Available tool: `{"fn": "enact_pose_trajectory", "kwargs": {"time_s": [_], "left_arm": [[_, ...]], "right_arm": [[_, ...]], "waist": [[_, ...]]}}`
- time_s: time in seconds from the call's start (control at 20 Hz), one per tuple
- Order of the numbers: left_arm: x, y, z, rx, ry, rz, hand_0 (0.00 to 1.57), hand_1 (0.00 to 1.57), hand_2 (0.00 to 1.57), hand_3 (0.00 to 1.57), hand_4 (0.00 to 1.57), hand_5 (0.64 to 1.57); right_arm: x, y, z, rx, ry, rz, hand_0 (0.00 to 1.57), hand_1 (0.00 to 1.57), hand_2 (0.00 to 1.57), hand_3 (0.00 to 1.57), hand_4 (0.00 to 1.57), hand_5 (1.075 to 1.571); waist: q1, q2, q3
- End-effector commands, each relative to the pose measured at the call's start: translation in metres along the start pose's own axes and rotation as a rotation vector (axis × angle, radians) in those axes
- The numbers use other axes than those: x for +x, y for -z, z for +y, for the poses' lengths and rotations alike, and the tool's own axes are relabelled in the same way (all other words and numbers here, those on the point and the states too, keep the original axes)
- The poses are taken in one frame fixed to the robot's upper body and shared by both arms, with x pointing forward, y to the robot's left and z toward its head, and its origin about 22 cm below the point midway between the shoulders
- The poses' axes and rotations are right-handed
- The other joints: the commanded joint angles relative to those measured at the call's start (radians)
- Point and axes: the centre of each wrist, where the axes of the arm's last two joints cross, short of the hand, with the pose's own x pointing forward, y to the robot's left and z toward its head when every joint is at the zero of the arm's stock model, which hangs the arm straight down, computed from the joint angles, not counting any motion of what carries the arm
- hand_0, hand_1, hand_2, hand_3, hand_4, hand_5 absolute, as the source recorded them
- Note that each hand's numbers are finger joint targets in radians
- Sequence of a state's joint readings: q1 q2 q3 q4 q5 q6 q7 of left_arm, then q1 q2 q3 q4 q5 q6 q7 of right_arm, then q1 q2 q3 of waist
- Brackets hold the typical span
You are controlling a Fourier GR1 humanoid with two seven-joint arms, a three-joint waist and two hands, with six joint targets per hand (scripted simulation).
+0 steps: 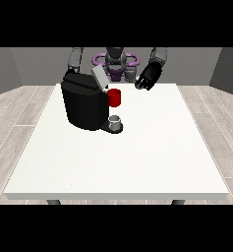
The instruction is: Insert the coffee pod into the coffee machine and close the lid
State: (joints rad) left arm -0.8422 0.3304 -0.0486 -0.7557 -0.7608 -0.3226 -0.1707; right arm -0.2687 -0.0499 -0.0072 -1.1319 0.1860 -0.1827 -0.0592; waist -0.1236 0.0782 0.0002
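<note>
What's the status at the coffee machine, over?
Hand at view's right raised over table's far edge, holding nothing. Other hand hidden. Coffee machine lid up. Grey thing at its base.

This looks like a plain test room or lab set up around one kitchen chore. A large white desk (137,167) on dark legs fills the middle, standing on a floor of pale wood-look planks (19,113), with bare grey walls (19,66) behind. A humanoid robot (116,61) stands at the far edge. The only household items are a red mug, a small grey cup and a black coffee machine (83,106) on the desk, a kitchen appliance with no kitchen fittings around it.
</note>
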Motion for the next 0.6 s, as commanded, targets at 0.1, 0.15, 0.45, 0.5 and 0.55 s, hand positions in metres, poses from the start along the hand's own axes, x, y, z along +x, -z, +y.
{"fn": "enact_pose_trajectory", "kwargs": {"time_s": [0.1,0.15,0.45,0.5,0.55], "left_arm": [[0.035,0.008,0.039,0.031,0.026,-0.058,1.34,1.34,1.37,1.35,0.56,1.571],[0.03,0.006,0.042,0.002,-0.027,-0.045,1.42,1.42,1.42,1.38,0.54,1.571],[0.031,-0.005,0.103,0.14,-0.082,-0.007,1.2,1.2,1.24,1.26,0.49,1.571],[0.061,0.009,0.098,0.129,-0.083,0.003,1.2,1.2,1.24,1.26,0.49,1.571],[0.052,0.002,0.11,0.139,-0.085,-0.005,1.27,1.27,1.3,1.27,0.49,1.571]], "right_arm": [[0.008,0.003,0.008,0.014,0.053,-0.032,0.0,0.0,0.0,0.0,0.0,1.571],[-0.001,-0.006,0.007,0.031,0.03,-0.003,0.0,0.0,0.0,0.0,0.0,1.571],[0.032,-0.003,0.025,0.066,0.037,-0.128,0.0,0.0,0.0,0.0,0.0,1.571],[0.025,0.0,0.021,0.059,0.016,-0.114,0.0,0.0,0.0,0.0,0.0,1.571],[0.056,0.011,0.02,0.053,0.042,-0.132,0.0,0.0,0.0,0.0,0.0,1.571]], "waist": [[-0.025,-0.016,0.0002],[-0.037,-0.049,0.0],[-0.119,0.037,-0.0002],[-0.119,0.027,0.0001],[-0.131,0.037,-0.0002]]}}
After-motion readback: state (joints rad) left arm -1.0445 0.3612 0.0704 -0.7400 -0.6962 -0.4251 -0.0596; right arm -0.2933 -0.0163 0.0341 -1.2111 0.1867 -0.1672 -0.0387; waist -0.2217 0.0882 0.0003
